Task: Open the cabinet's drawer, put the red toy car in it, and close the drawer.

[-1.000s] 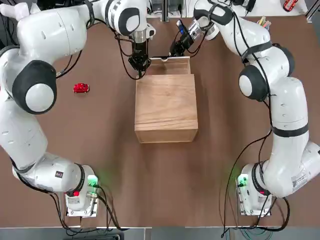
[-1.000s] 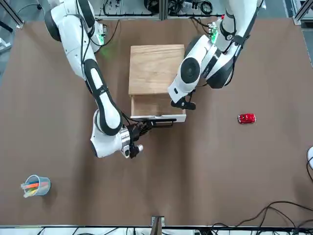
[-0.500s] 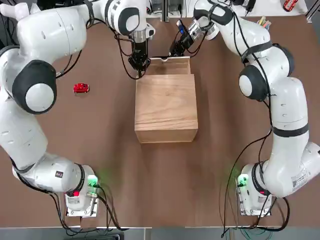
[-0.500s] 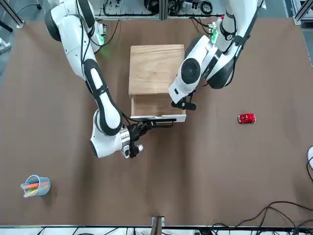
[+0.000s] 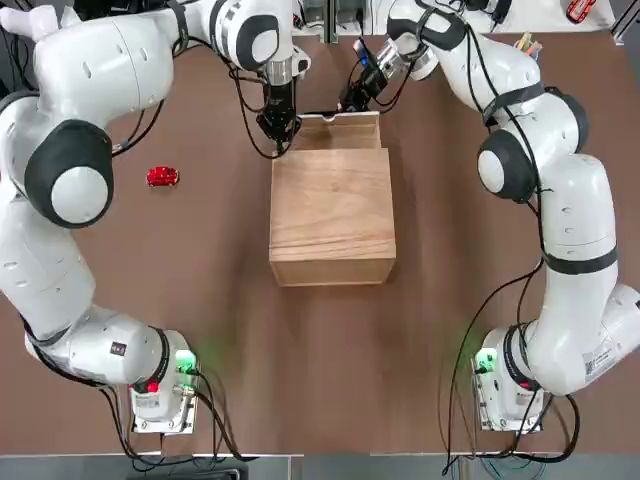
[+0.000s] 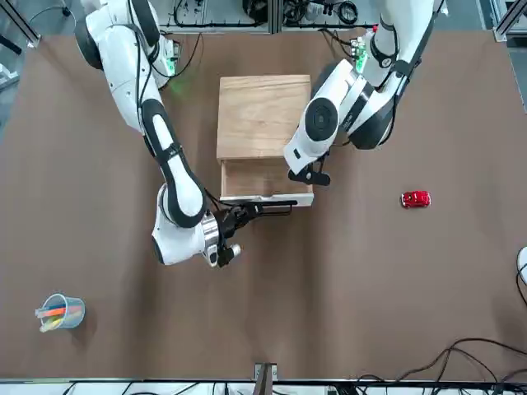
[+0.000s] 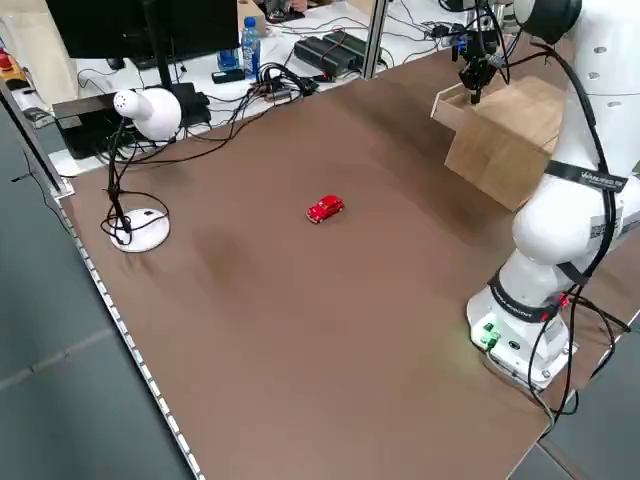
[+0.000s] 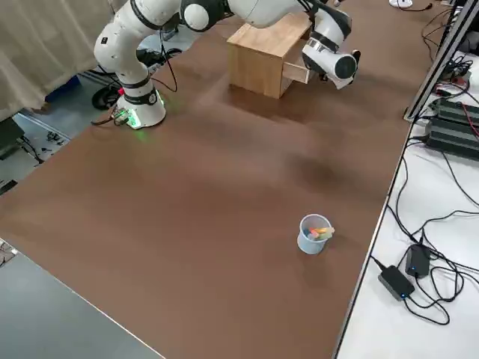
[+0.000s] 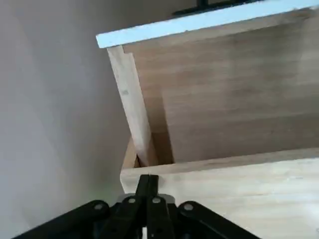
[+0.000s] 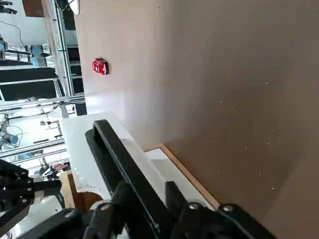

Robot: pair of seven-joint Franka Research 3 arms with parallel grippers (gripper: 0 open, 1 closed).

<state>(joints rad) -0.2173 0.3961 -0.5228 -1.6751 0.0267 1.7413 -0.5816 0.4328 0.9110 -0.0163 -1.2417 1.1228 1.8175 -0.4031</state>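
With the right gripper (image 10: 149, 191), had jaws slightly parted astride the handle (image 10: 127, 174), probably for release; with the left gripper (image 9: 147, 180), had empty jaws closed at the cabinet (image 5: 333, 205), likely for bracing. Saw the drawer (image 6: 257, 175) open, red toy car (image 6: 416, 199) on the counter (image 6: 395, 280).

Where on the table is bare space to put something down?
Bare: the wide area between the red toy car and the pen cup. Crowded: around the open drawer, where both grippers are.
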